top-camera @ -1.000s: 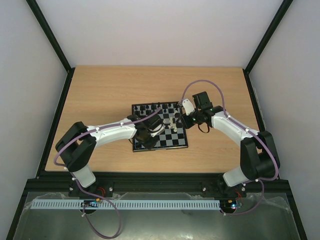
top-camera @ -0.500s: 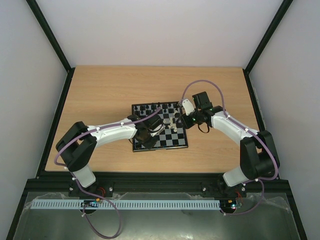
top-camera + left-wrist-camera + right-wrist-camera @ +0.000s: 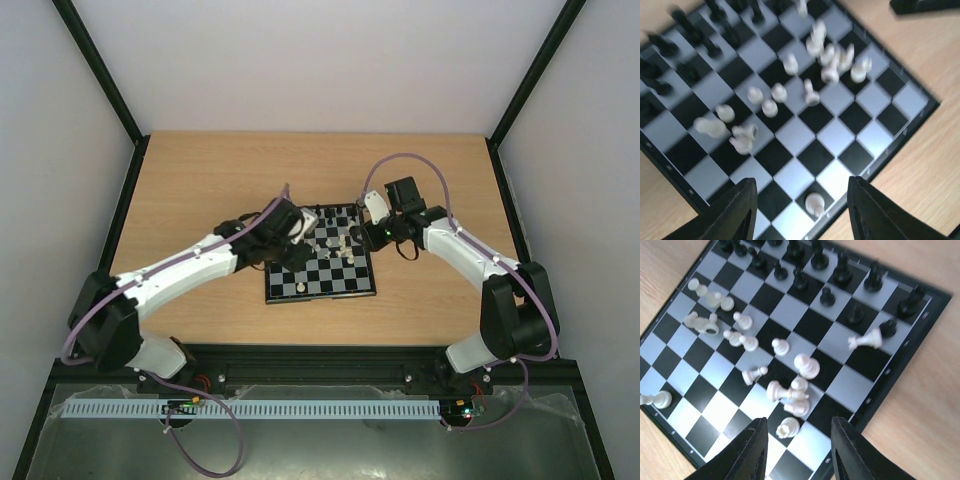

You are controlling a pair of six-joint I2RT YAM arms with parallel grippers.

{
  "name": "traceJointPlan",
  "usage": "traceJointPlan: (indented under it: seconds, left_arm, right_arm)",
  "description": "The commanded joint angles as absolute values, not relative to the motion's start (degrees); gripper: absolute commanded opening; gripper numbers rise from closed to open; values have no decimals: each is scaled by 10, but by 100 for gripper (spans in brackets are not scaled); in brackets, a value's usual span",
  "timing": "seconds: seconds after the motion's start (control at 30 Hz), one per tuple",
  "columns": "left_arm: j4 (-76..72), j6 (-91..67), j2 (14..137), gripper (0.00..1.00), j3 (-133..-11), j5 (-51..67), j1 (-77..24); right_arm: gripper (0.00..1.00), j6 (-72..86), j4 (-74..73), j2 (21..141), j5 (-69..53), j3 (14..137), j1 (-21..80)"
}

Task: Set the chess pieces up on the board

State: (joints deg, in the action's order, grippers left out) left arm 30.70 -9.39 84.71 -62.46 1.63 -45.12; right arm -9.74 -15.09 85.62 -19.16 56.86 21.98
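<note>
Left end effector (image 3: 801, 189), right end effector (image 3: 799, 427) agape above board (image 3: 842, 383); cream pieces (image 3: 789, 392) jumbled

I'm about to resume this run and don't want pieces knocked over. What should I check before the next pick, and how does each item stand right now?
1. Left gripper open and empty: ok.
2. Right gripper open, nothing clamped: ok.
3. White pawn in the near edge row of the board upright: ok, as far as the views show.
4. Other white pieces upright and spaced for a clean pick: not ok. They are clustered mid-board and several lie on their sides.
5. Black pieces upright in the far rows: ok.
</note>
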Motion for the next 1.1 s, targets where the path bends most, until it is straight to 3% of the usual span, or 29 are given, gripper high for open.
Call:
traceJointPlan:
  seconds: [0.0, 0.07, 0.17, 0.5, 0.77, 1.07]
  left_arm:
    - [198, -82, 786, 60, -599, 26, -423]
    - [143, -82, 761, 72, -570, 26, -407]
    - [81, -92, 737, 78, -535, 27, -376]
    - [46, -120, 670, 80, -490, 3, -305]
    - [51, -117, 659, 80, -484, -11, -305]
    - [53, -117, 674, 80, -486, -13, -305]
  right_arm:
    - [37, -154, -195, 851, -154, 618, 218]
    - [36, -208, -207, 855, -137, 635, 218]
    - [37, -301, -238, 872, -131, 673, 218]
    - [35, -574, -301, 960, -153, 741, 218]
    - [33, -625, -349, 1057, -145, 829, 218]
    - [33, -651, -328, 1095, -128, 833, 220]
